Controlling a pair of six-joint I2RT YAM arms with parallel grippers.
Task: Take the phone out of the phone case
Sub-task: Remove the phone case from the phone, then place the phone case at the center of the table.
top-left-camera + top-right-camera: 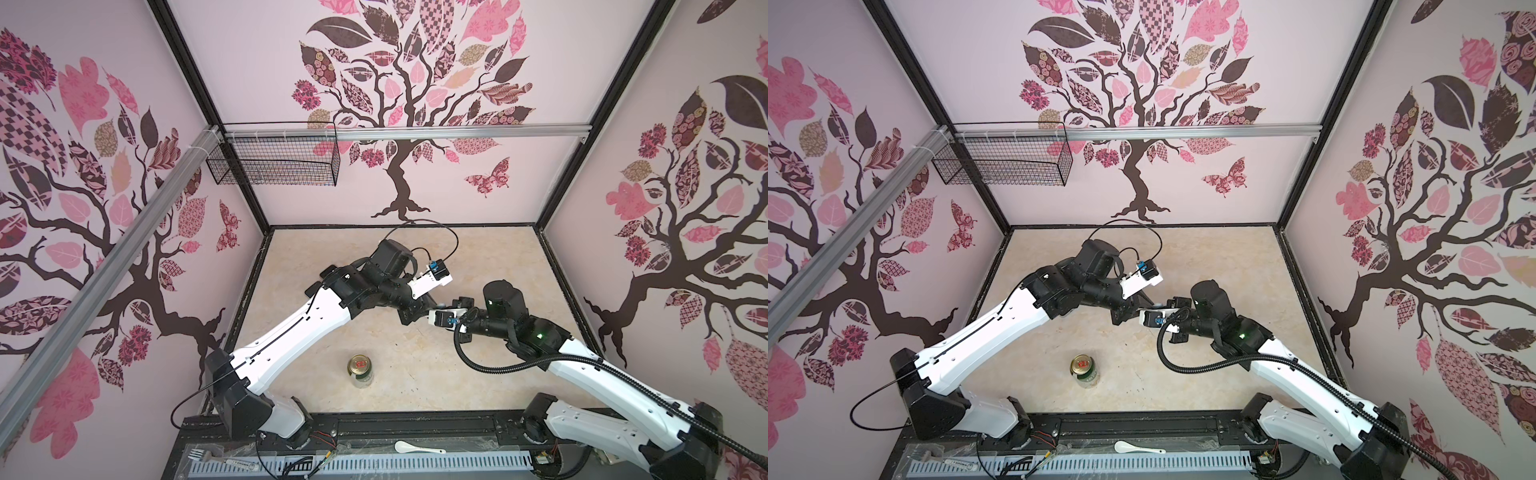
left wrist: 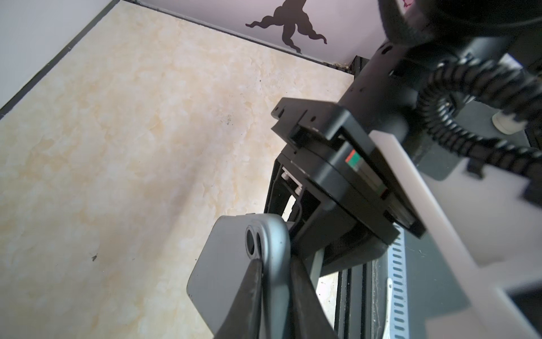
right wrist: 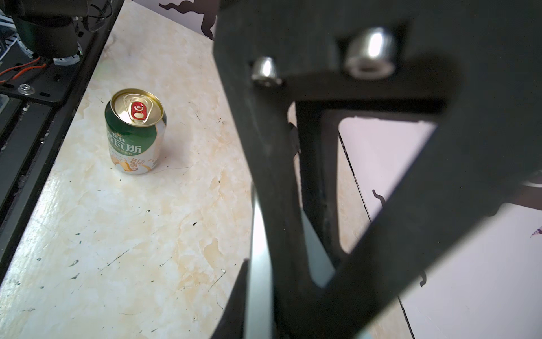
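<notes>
Above table [image 1: 478, 249]: left gripper [image 2: 274, 261] clamps phone case [image 2: 275, 237] rim; right gripper [image 3: 259, 278] pinches phone [image 3: 259, 234]. Peel rim outward, hold phone steady.

Robot lab test cell. Closed booth: black metal frame post [image 1: 189, 70] at corner, flat wall panels with pink-and-brown tree wallpaper [image 1: 415, 62], silver aluminium rail [image 1: 415, 133] across back, black wire mesh basket [image 1: 274, 166] hung from it. Beige marble-pattern counter [image 1: 374, 257] as work surface. White-and-black left robot arm [image 1: 291, 328] and matching right robot arm [image 1: 602, 374] mounted on black base rail [image 1: 415, 426] at front edge. Grey slotted cable duct [image 1: 374, 463] below, loose wiring beside it.
</notes>
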